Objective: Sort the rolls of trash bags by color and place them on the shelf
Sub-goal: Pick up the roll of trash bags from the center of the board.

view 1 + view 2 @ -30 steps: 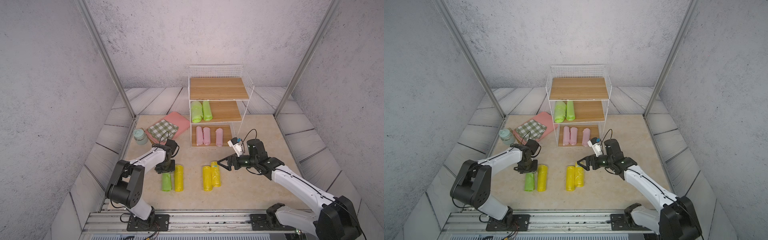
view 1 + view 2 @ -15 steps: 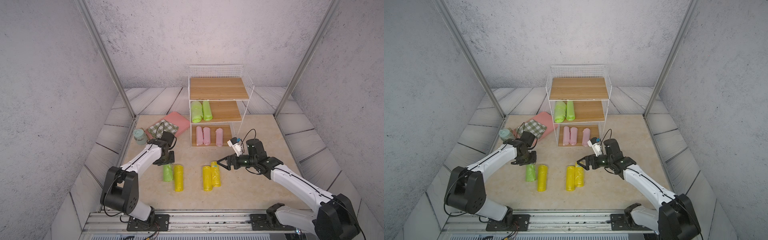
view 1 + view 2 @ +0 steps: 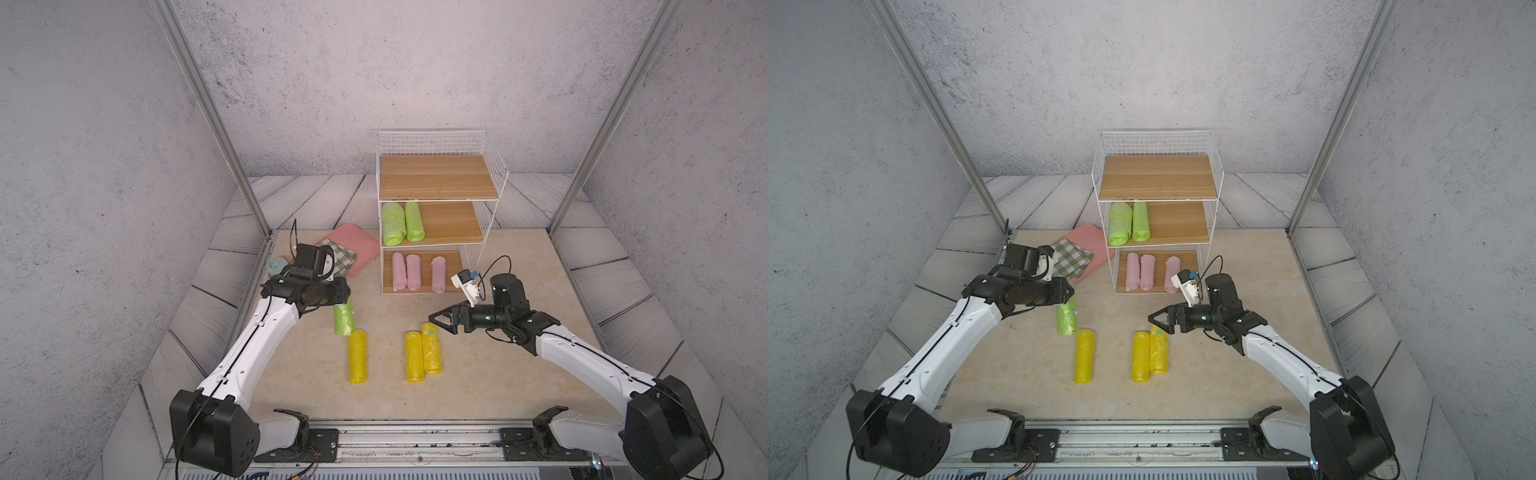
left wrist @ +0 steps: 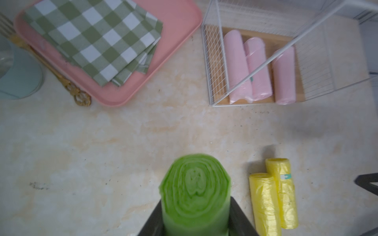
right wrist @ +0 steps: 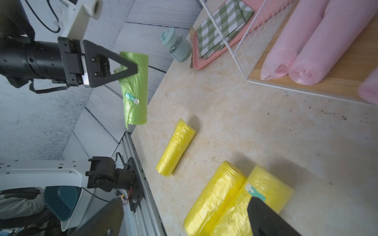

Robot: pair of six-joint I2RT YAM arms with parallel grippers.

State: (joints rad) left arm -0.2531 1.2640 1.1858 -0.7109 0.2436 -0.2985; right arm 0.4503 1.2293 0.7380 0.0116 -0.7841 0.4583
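**A:** What filled the beige marbled tabletop (image 3: pixel 511 374), and where was there room?

**B:** The three-tier shelf of white wire mesh and light brown wooden boards (image 3: pixel 436 176) stood at 12 o'clock, near the far edge. Its top board was bare. The middle board was bare on the 3 o'clock side of two light green crinkly plastic rolls (image 3: pixel 394 224). Three pale pink plastic rolls (image 3: pixel 411 272) lay on the bottom board. Bare surface lay in front of the shelf and along the 3 o'clock side.

**A:** And at 10 o'clock?

**B:** A flat pink plastic tray (image 3: pixel 361 239) sat just beside the shelf's side. It carried a folded green-white checkered cloth (image 4: pixel 92 38).

**A:** The arms?

**B:** The left gripper (image 5: pixel 134 65) was clamped near one end of a third light green roll (image 5: pixel 135 92). It held the roll clear of the surface, at 9 o'clock from the table's middle. The film was crinkled, with a loose flap at the free end and a small teal-and-white label (image 5: pixel 131 97) on the side. The right gripper (image 3: pixel 435 319) had its jaws spread wide and gripped nothing. It hung at 3 o'clock, just over the far end of two bright yellow plastic rolls (image 3: pixel 431 351) that lay touching side by side. A single yellow roll (image 3: pixel 357 356) lay apart at 8 o'clock.
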